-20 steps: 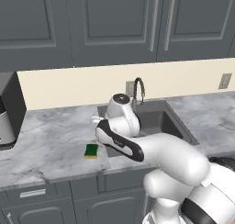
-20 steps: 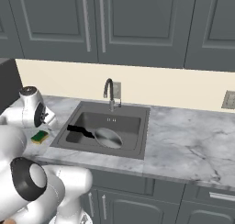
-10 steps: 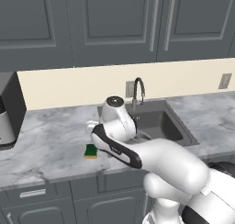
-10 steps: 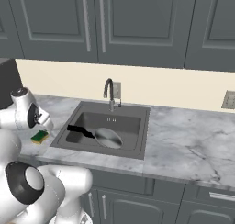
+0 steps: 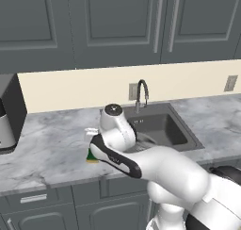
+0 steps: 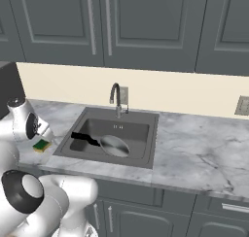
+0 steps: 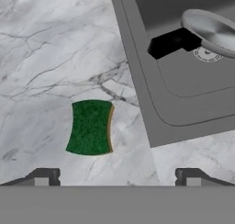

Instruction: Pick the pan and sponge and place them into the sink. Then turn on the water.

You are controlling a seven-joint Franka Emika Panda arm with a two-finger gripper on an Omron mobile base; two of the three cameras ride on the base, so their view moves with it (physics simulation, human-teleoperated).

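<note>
The sponge (image 7: 89, 126) lies green side up on the marble counter left of the sink (image 7: 183, 94). My gripper (image 7: 117, 179) hangs open above the counter, the sponge a little ahead of it and toward its left fingertip (image 7: 41, 177). From the right base view, the sponge (image 6: 42, 145) sits just beside my hand. The silver pan (image 6: 115, 146) rests inside the sink (image 6: 131, 131), black handle pointing left. In the hand view the pan (image 7: 211, 28) shows at the upper right, near the drain. No water falls from the faucet (image 6: 115, 95).
A dark appliance (image 5: 7, 116) stands on the counter at the far left. The faucet (image 5: 141, 92) rises at the sink's rear, wall outlets (image 5: 230, 83) dot the backsplash, and grey cabinets hang overhead. The counter's front edge runs close in front of the sponge (image 5: 91, 156).
My arm has swung left, away from the sink, bringing the hand over the sponge. The pan and the sponge have stayed where they were.
</note>
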